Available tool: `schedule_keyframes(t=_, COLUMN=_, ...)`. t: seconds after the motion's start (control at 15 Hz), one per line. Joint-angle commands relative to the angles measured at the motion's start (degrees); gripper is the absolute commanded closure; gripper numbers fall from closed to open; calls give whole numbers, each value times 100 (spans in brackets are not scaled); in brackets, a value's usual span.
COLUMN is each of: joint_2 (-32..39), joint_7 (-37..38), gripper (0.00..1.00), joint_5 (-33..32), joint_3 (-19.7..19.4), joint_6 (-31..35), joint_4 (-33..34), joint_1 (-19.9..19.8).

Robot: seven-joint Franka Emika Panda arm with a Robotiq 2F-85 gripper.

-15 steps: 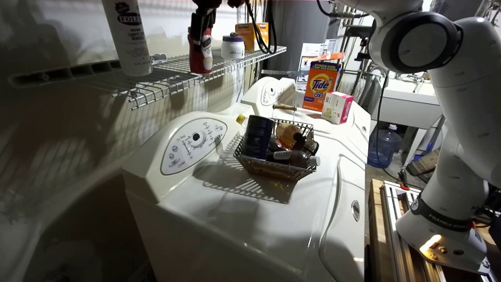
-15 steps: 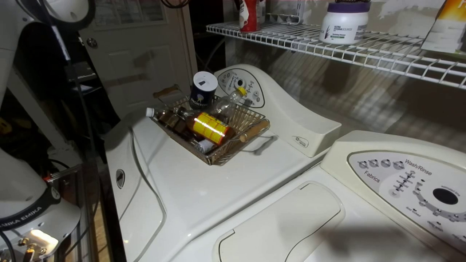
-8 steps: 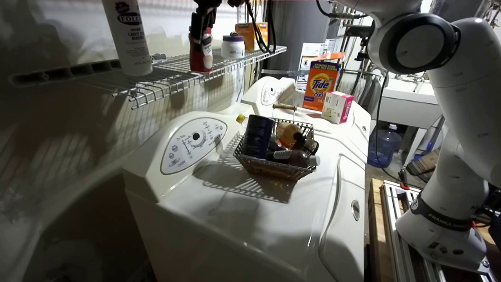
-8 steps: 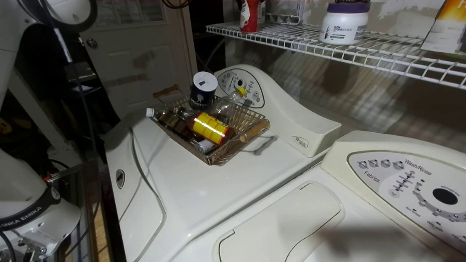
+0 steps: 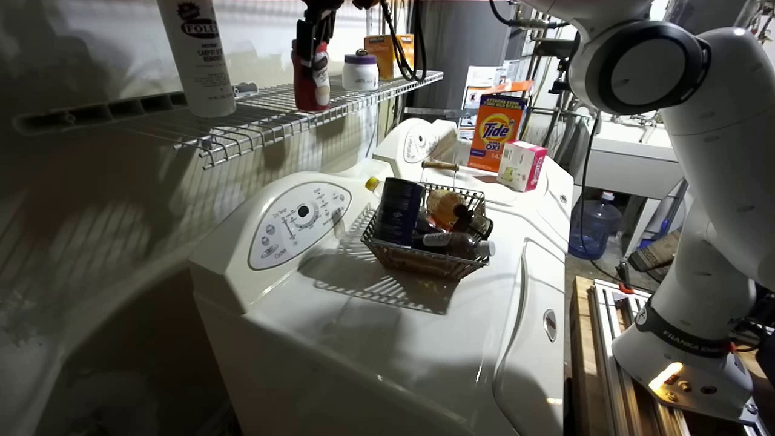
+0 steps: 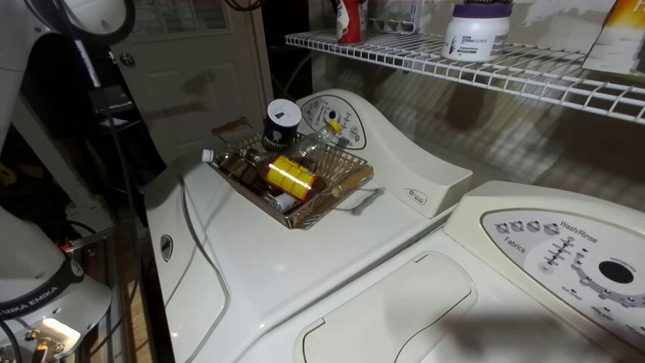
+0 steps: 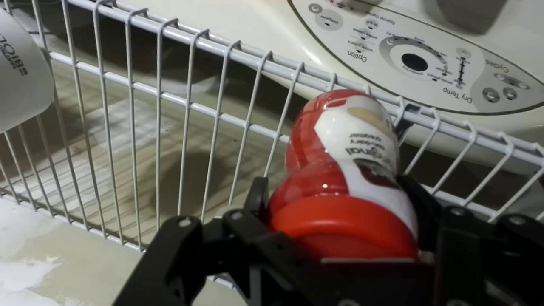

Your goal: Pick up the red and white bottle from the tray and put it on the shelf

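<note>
The gripper point(image 7: 335, 193) holds a red and white bottle point(image 7: 345, 172) at the shelf point(image 6: 428, 65)

In the wrist view the gripper is drawn in to the bottle's width, its fingers point(image 7: 258, 199) on either side near the top, and the bottle is caught between them. It is close to upright, by the shelf's front edge. In both exterior views its lower end shows against the shelf; I cannot tell whether it touches the shelf or hangs just above. (The label, upside down in the wrist view, reads "non-dairy creamer".)

On the shelf, a white jar point(image 6: 476, 38) with a purple lid stands between the red and white bottle and an orange box point(image 5: 390, 57). A tall white bottle point(image 5: 203, 66) shows toward the shelf's other end, away from that box.

Lower than the shelf and out in front of it is a dryer point(image 5: 363, 345), and on it sits the tray point(image 5: 418, 262). The tray holds a dark blue canister point(image 6: 280, 135) on end, a clear bottle point(image 6: 310, 148) with a yellow cap and a brown bottle point(image 6: 292, 177) on its side. A detergent box point(image 5: 495, 130) also stands lower than the shelf. The base of the robot's arm point(image 5: 720, 163) is farther out from the shelf than the dryer.
</note>
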Motion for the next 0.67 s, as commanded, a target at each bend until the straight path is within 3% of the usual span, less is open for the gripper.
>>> schedule_keyframes(t=0.0, joint_2=211, joint_7=63, gripper=49, joint_5=144, joint_3=44, joint_6=1, joint_4=375, joint_1=-65)
schedule_keyframes(t=0.07, joint_2=222, joint_7=88, gripper=6, joint_5=172, joint_3=55, joint_6=22, joint_4=387, joint_1=-80)
schedule_keyframes(t=0.2, joint_2=209, joint_7=125, gripper=0, joint_5=185, joint_3=56, joint_6=59, joint_4=393, joint_1=-81)
schedule_keyframes(t=0.6, joint_2=93, joint_7=726, gripper=0, joint_5=665, joint_3=183, joint_6=318, joint_4=310, joint_1=-224)
